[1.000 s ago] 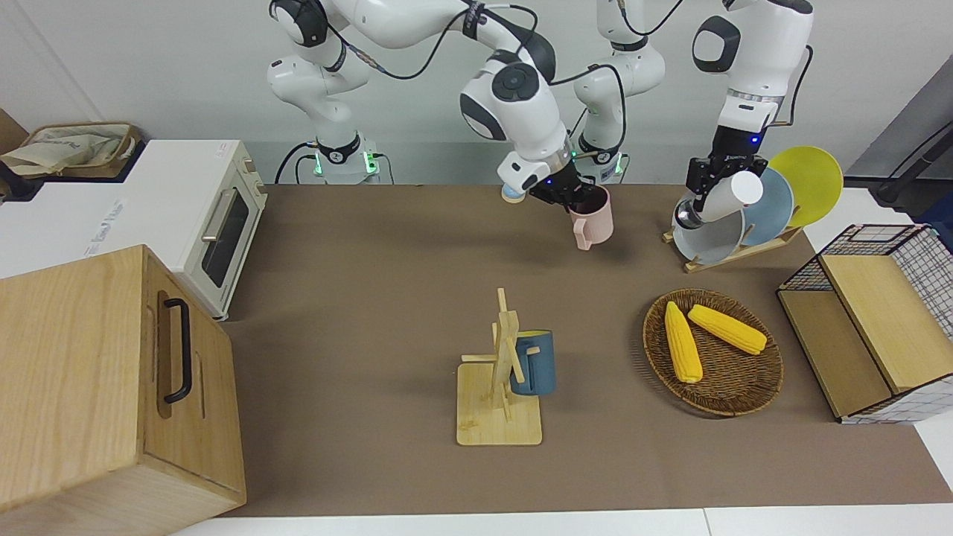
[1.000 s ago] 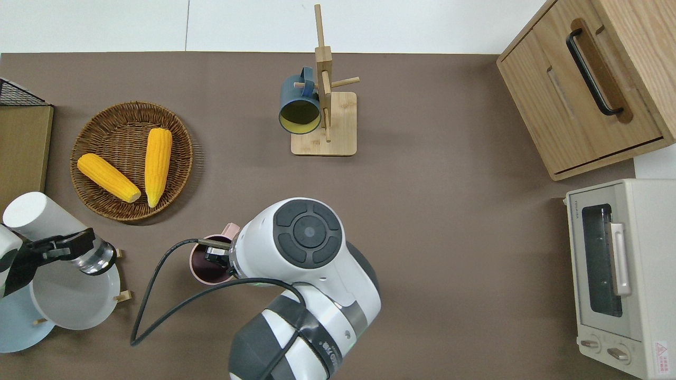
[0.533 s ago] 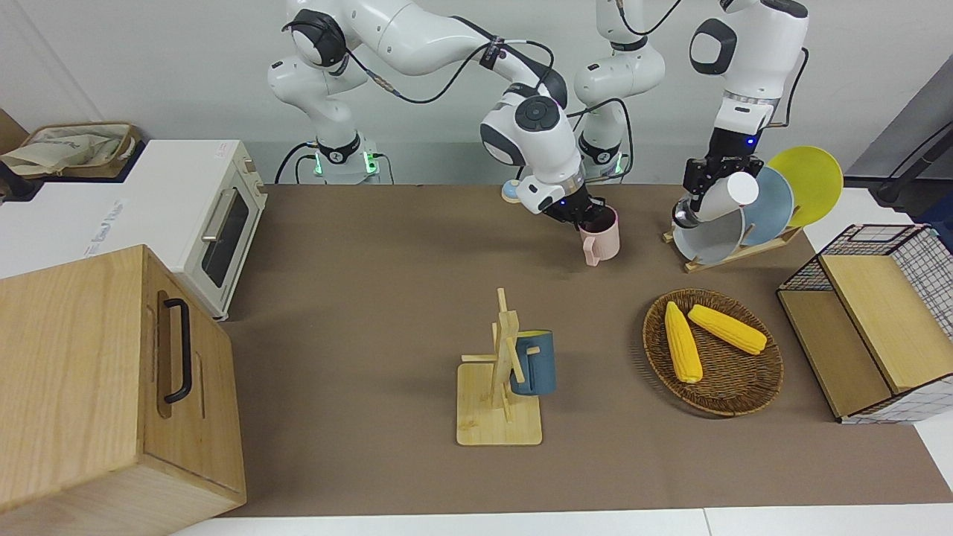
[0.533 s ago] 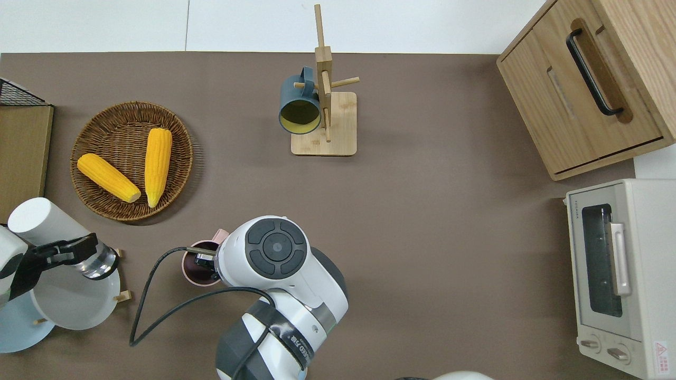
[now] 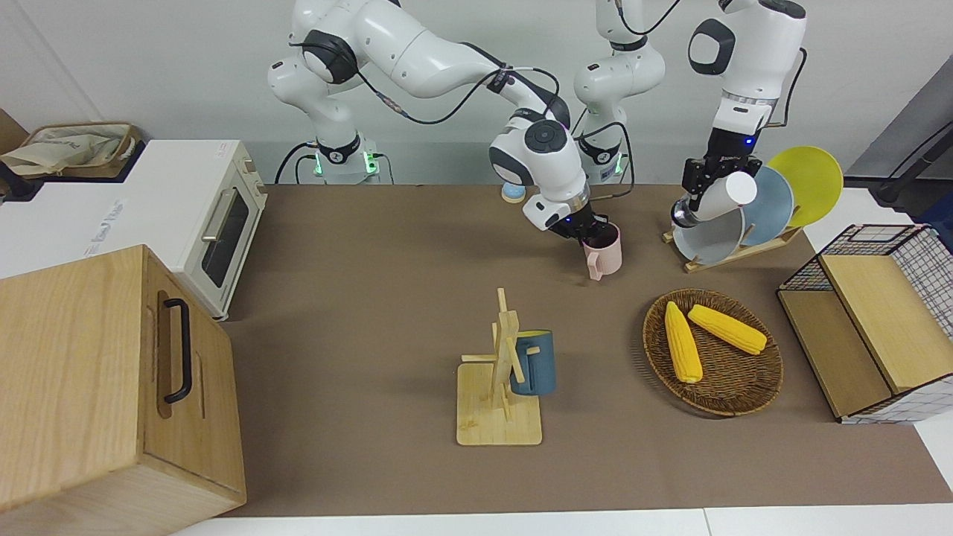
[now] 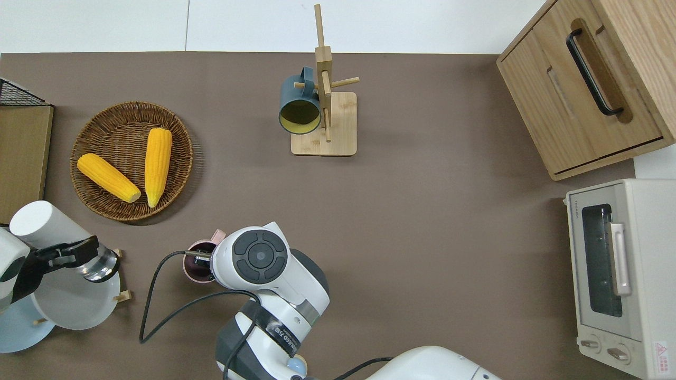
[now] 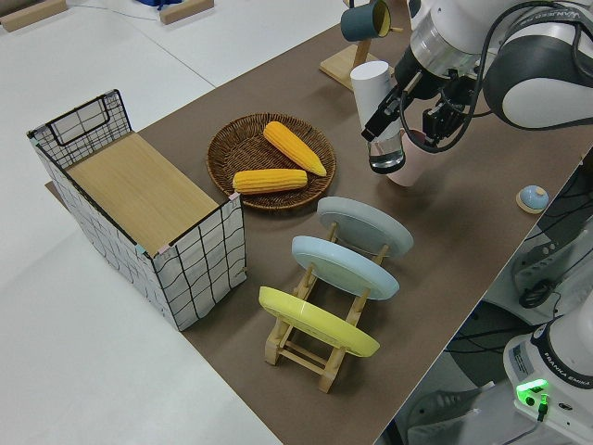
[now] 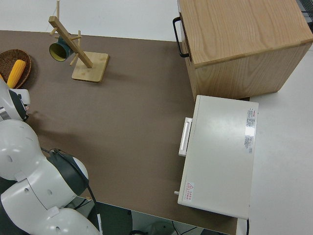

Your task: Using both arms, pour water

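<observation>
My right gripper (image 5: 584, 229) (image 6: 203, 259) is shut on the rim of a pink mug (image 5: 604, 253) (image 6: 194, 262), one finger inside it. The mug is upright, low at the table surface, nearer to the robots than the wicker basket; whether it touches the table I cannot tell. Up in the air, my left gripper (image 5: 703, 173) (image 6: 59, 252) is shut on a white bottle (image 5: 721, 197) (image 6: 39, 224) with a silver end. The bottle is tilted over the plate rack (image 6: 122, 296). The left side view shows the bottle (image 7: 373, 97) just beside the mug (image 7: 412, 174).
A wicker basket (image 5: 752, 387) holds two corn cobs. A wooden mug tree (image 5: 500, 406) carries a blue mug (image 5: 534, 363). The rack holds grey, blue and yellow plates (image 5: 811, 179). A wire crate (image 5: 886, 327), a toaster oven (image 5: 216, 223) and a wooden cabinet (image 5: 112, 387) line the table's ends.
My right arm has carried the pink mug lower, a little farther from the robots and toward the left arm's end. The left gripper with the bottle has barely shifted.
</observation>
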Controlling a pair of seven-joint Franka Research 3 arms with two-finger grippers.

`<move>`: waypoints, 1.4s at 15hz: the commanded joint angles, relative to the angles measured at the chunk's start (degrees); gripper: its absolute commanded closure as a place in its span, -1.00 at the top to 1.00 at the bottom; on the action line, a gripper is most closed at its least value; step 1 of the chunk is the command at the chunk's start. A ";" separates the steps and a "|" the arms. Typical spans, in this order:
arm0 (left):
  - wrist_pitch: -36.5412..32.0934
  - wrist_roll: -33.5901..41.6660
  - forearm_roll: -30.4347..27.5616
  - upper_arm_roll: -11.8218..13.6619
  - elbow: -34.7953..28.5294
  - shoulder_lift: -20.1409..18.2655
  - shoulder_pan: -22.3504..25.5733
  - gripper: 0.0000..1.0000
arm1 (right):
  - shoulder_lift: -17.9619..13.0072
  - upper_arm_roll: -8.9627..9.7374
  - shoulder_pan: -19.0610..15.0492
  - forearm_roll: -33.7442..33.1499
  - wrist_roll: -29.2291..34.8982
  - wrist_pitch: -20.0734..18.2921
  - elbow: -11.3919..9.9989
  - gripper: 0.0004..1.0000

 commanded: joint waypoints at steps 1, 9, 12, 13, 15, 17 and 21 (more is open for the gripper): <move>1.14 -0.63 -0.57 0.59 -1.29 -2.38 -0.91 -1.00 | 3.58 0.71 1.24 -5.21 5.03 2.85 3.22 -1.00; 1.05 -0.63 -0.57 0.59 -1.20 -2.38 -1.00 -1.00 | 4.46 0.54 1.50 -5.75 5.48 2.94 4.28 -0.47; 1.05 -0.63 -0.57 0.59 -1.20 -2.38 -1.00 -1.00 | 4.64 0.54 1.50 -5.57 5.48 2.94 5.07 -0.06; 1.05 -0.63 -0.57 0.59 -1.20 -2.38 -1.00 -1.00 | 4.73 0.45 1.50 -5.57 5.48 2.94 5.07 0.03; 1.05 -0.63 -0.57 0.59 -1.20 -2.38 -1.00 -1.00 | 4.73 0.45 1.50 -5.57 5.83 2.85 5.16 0.71; 0.79 -0.63 -0.57 0.59 -1.20 -2.38 -1.00 -1.00 | 4.64 0.27 1.50 -5.66 5.83 2.42 5.33 0.98; 0.52 -0.45 -0.57 0.59 -1.29 -2.47 -1.08 -1.00 | 4.20 0.36 1.42 -5.31 6.10 -2.66 8.57 0.98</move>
